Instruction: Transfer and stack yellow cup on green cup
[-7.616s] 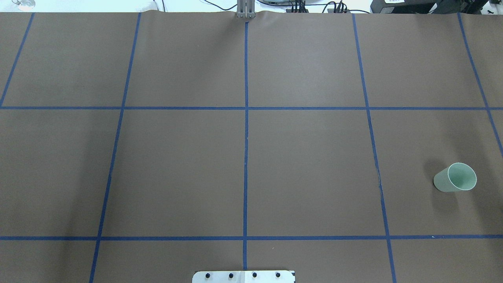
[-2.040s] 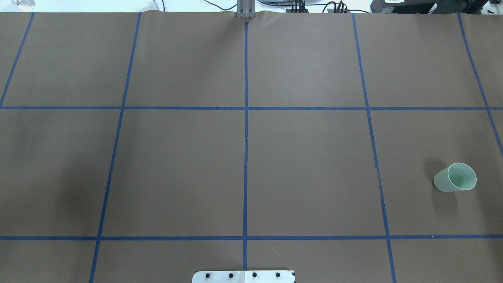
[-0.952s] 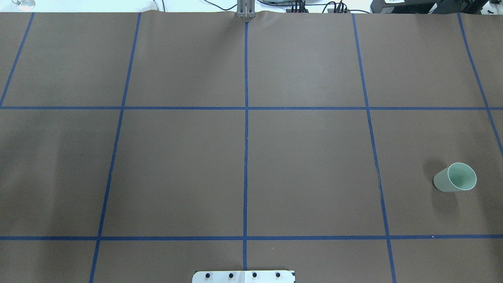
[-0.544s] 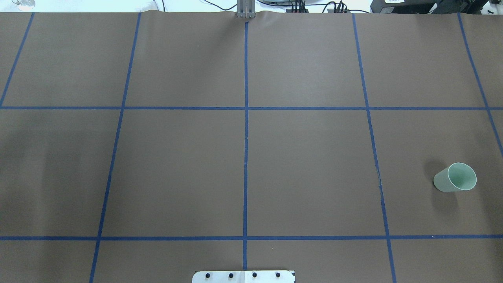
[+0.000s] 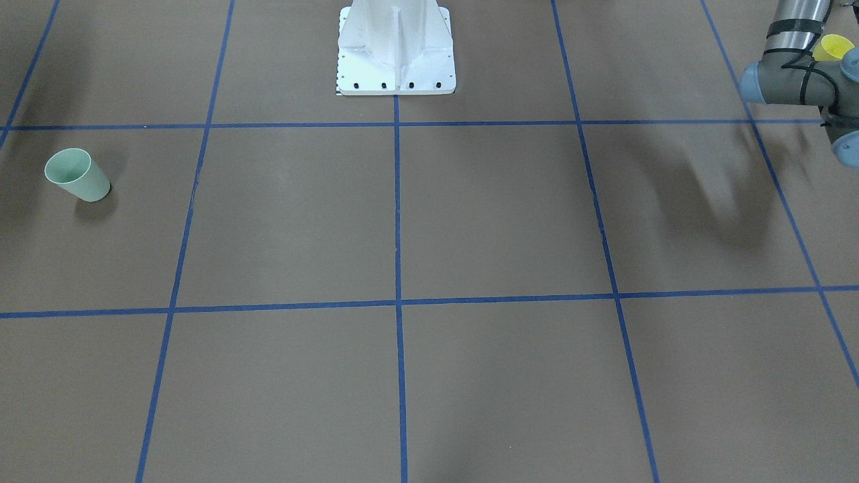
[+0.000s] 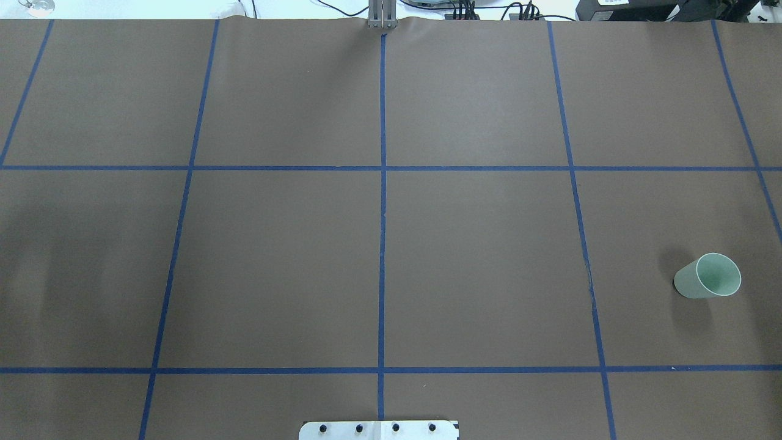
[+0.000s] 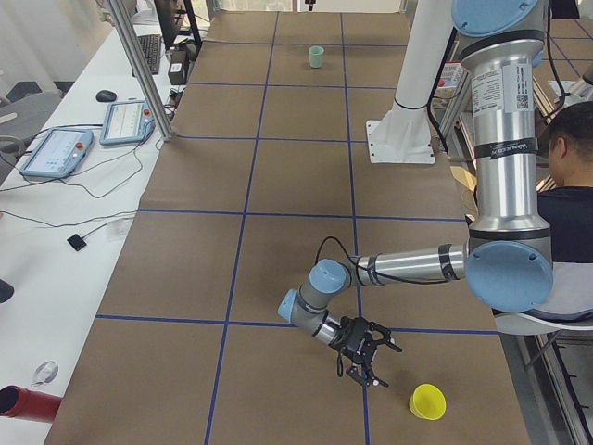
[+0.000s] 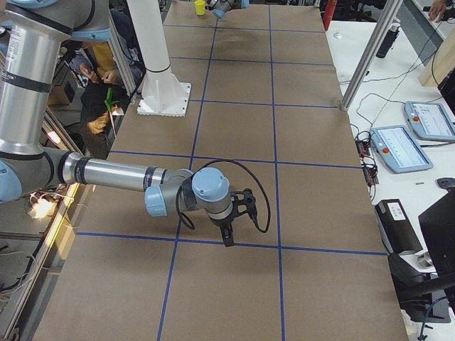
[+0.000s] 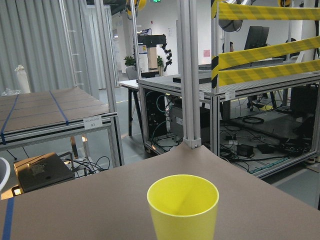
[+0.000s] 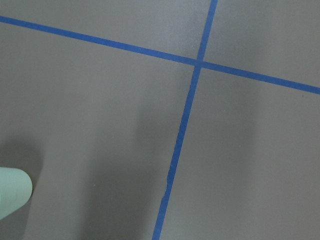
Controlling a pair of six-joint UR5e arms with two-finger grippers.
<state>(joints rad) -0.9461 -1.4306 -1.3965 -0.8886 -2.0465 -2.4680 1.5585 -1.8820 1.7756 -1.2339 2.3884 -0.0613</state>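
- The table [image 6: 275, 263], covered in brown paper with a blue tape grid, carries both cups.
- The white pedestal [image 5: 396, 47] stands at the robot's edge of the table.
- The left arm [image 7: 505, 167] reaches down low at the table's left end.
- The right arm [image 8: 106, 172] stretches low over the right part.
- The left gripper [image 7: 369, 371] hangs just above the paper, near the yellow cup but apart from it; its jaws stand wide open.
- The right gripper [image 8: 227, 238] points down at the paper; its jaws stand wide open too.
- The yellow cup [image 7: 427, 401] stands upright, mouth up, at the left end.
- The green cup [image 6: 707, 276] stands upright at the right end, well apart.
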